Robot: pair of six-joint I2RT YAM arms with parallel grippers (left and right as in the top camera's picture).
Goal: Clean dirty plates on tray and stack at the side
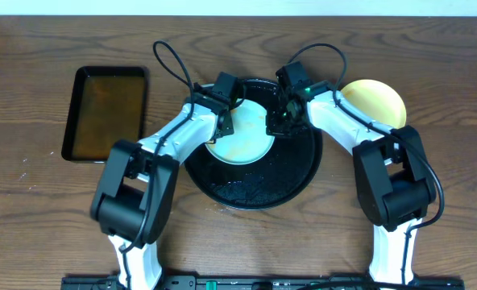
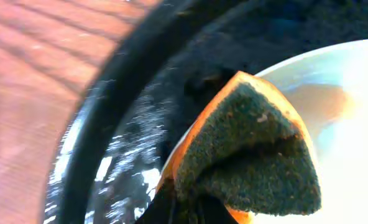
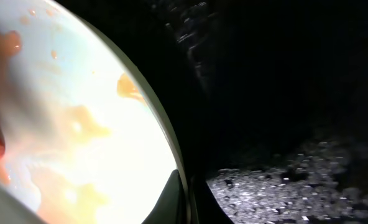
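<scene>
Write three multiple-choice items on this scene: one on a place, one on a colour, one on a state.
1. Where is the yellow plate?
A on the table beside the round tray
B held in the air
C on the round tray

2. What colour is the dirty plate on the round tray?
A red
B black
C pale blue

3. The left gripper is:
A open and empty
B shut on a sponge
C shut on a cup

Key: 1 A, it lies on wood right of the tray; 2 C, pale blue with orange smears; 3 B, the sponge sticks out from its fingers.
</scene>
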